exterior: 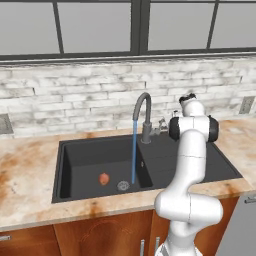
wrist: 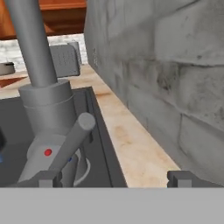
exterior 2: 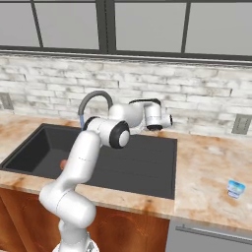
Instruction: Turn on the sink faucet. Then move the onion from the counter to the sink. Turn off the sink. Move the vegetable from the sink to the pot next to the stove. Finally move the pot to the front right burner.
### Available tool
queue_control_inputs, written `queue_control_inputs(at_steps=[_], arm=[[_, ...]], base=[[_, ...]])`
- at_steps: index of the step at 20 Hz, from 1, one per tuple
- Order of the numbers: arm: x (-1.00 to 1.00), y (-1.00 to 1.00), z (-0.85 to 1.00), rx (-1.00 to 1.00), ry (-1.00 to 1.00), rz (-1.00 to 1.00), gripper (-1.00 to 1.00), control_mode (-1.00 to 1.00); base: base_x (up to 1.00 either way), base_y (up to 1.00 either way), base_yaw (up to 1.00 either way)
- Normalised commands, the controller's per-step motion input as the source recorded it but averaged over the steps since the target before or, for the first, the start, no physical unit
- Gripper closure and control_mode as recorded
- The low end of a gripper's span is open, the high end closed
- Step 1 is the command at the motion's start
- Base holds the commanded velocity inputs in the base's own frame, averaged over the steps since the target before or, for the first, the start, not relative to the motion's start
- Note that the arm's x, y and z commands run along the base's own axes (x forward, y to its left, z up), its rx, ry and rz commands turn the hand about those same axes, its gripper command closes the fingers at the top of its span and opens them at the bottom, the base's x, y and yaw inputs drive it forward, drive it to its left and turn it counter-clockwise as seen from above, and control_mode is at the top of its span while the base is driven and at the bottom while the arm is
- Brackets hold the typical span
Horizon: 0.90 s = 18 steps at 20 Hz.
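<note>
Onion (exterior: 103,178) in sink (exterior: 75,155); gripper (wrist: 116,178) fingertips cropped

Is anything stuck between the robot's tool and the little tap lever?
No, nothing visible is in the way. In the hand view the open tool sits right at the lever of the sink faucet, with only bare counter beside it.

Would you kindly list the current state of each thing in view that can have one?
sink faucet: on, water streaming from the spout into the basin.
faucet lever: tilted, untouched, nearer the gripper's left finger tip.
onion: resting on the sink floor beside the drain, clear of the stream.
sink: basin holds the onion only.
gripper: open, empty, at the faucet base.
</note>
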Motion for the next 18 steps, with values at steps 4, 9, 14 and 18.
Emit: queue_control_inputs(at_steps=[4,9,14,18], arm=[[0.0,0.49,0.0,0.0,0.0,0.08,-1.0,-1.0],[-0.13,0.54,0.15,0.0,0.0,0.07,-1.0,-1.0],[-0.54,0.21,0.12,-0.02,0.0,0.0,-1.0,-1.0],[-0.27,0.09,0.36,0.0,0.0,0.0,-1.0,-1.0]], base=[[0.0,0.0,0.0],[0.0,0.0,0.0],[0.0,0.0,0.0],[0.0,0.0,0.0]])
